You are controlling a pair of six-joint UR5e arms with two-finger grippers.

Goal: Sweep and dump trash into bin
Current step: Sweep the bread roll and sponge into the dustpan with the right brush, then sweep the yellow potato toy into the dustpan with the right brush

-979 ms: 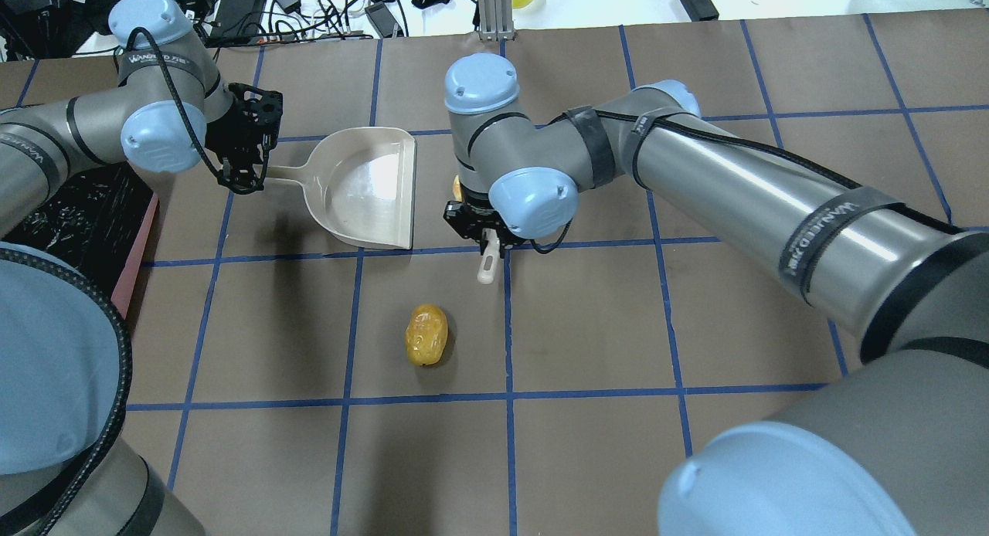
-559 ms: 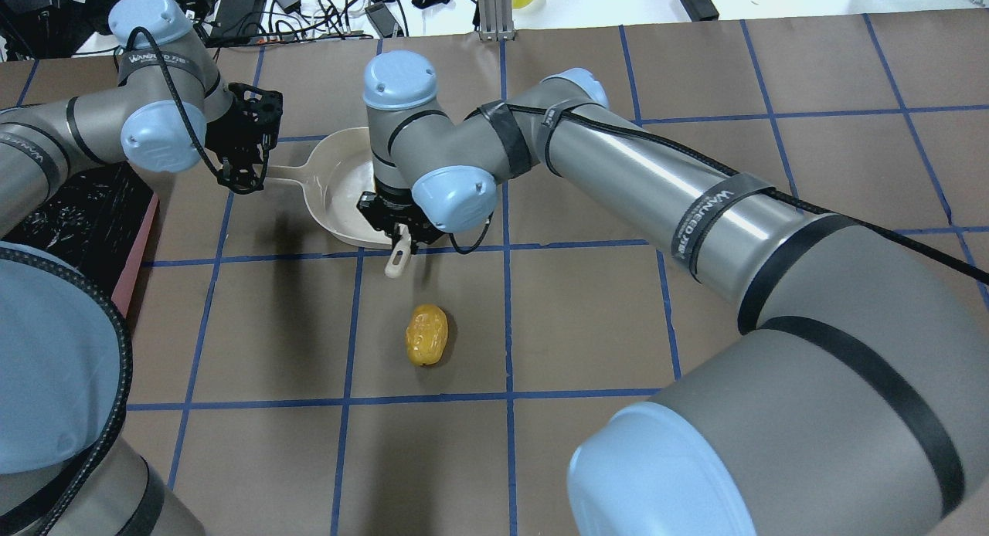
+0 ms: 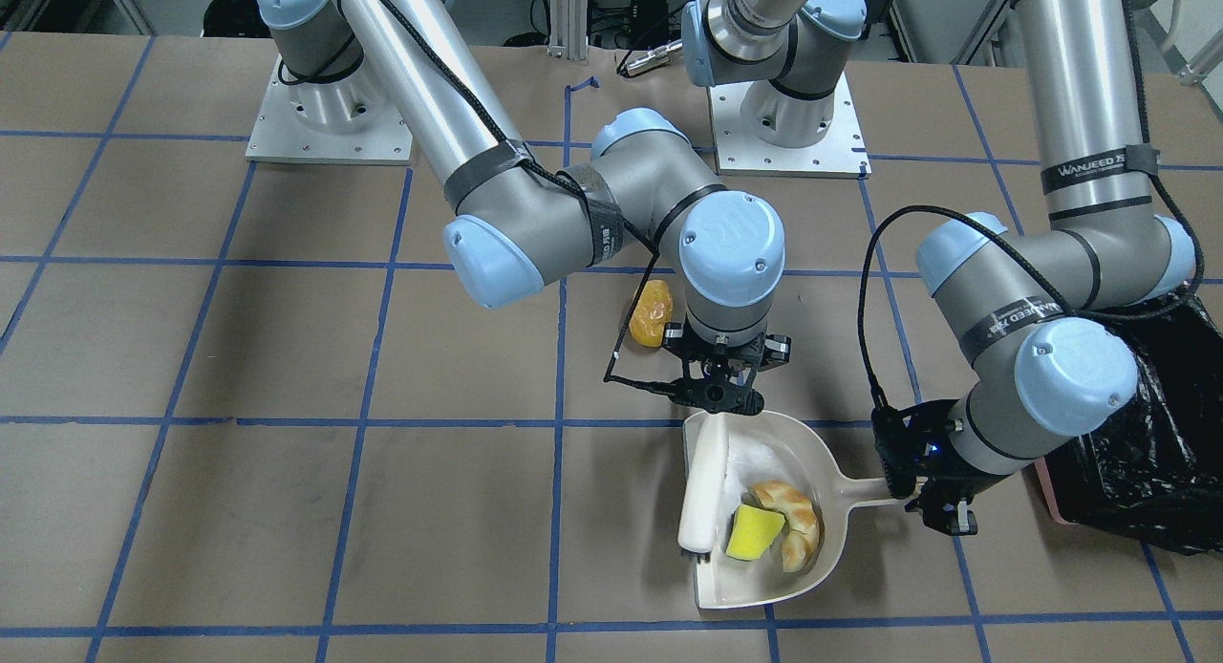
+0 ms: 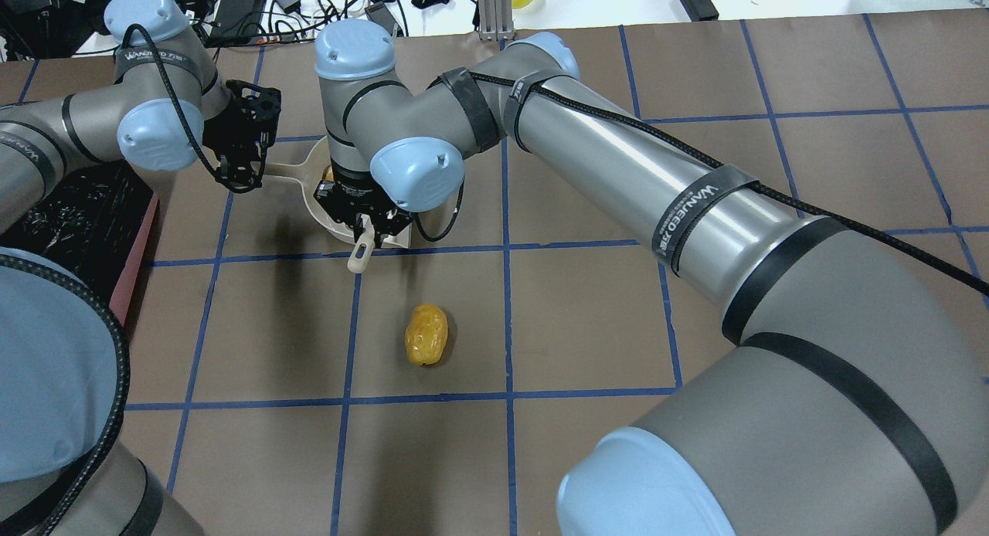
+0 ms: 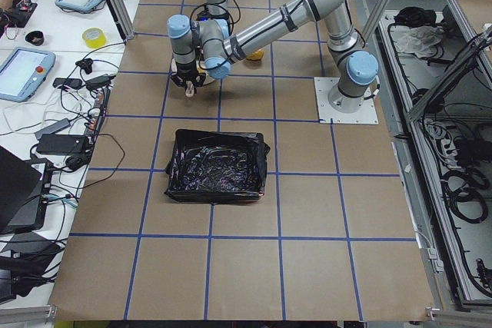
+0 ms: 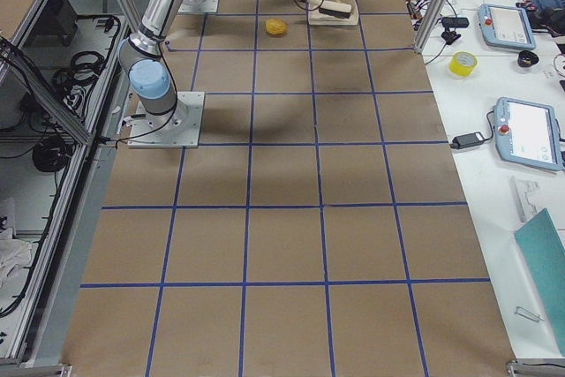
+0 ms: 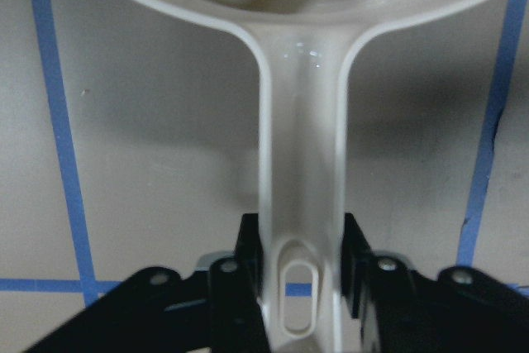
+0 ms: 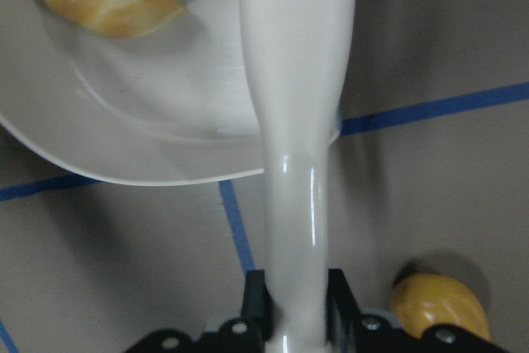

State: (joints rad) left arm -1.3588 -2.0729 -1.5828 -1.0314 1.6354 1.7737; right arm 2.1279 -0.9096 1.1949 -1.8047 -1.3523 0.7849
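Right gripper [image 3: 718, 397] is clamped on the handle of the white brush [image 3: 704, 486]. The brush head lies along the open mouth of the dustpan [image 3: 769, 438], I reckon to wall the stuff in so nothing slides back out. The yellow sponge [image 3: 752, 532] sits right up against the bristle side, with the croissant piece [image 3: 798, 520] curled behind it, deeper in the pan.

Left gripper [image 7: 302, 287] is pinched shut on the end of the dustpan handle [image 7: 302, 155]. It looks like it's holding the pan up above the bench [image 3: 287, 357] so it can't skate away from the brush.

You're two out of three. The bun [image 4: 426, 334] lies out on the bench, apart from the pan and closer to the robot's base. It's off to the side of the pan's mouth, so you'd probably need to swing the brush round behind it.

The bin [image 5: 217, 165] with its black bag sits on the robot's left, beyond the left arm. What's in your way is mostly the right wrist hanging over the pan, so clear it and the brush before you lift or tip.
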